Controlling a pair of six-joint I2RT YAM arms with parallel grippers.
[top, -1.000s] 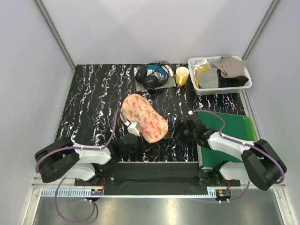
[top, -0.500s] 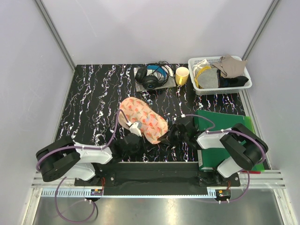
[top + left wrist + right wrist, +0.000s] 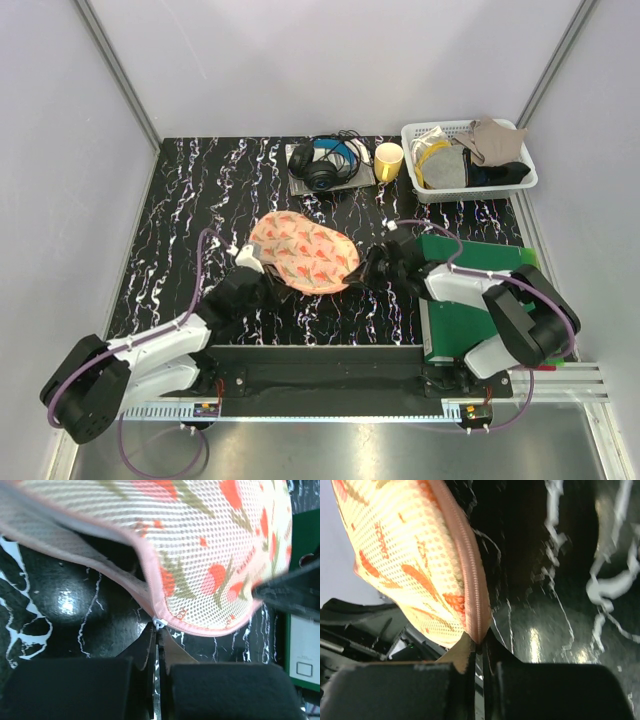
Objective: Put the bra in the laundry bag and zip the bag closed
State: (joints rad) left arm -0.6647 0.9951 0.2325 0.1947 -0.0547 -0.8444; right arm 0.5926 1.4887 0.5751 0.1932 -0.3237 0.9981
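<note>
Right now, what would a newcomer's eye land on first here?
The peach-pink laundry bag at mid-table stands out, pinched at its edging by the left tool on its left side and the right tool on its right end. A white basket of cloths sits in the far right corner.

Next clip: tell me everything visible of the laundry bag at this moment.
The laundry bag is a peach-pink mesh pouch with a red-and-green print and pink zipper edging, puffed into a dome. It is at the middle of the black marbled table, with its long axis running left to right. The left gripper is shut on the small pale zipper pull at its near edge. The right gripper pinches the edging at its right end. Its contents are hidden.
</note>
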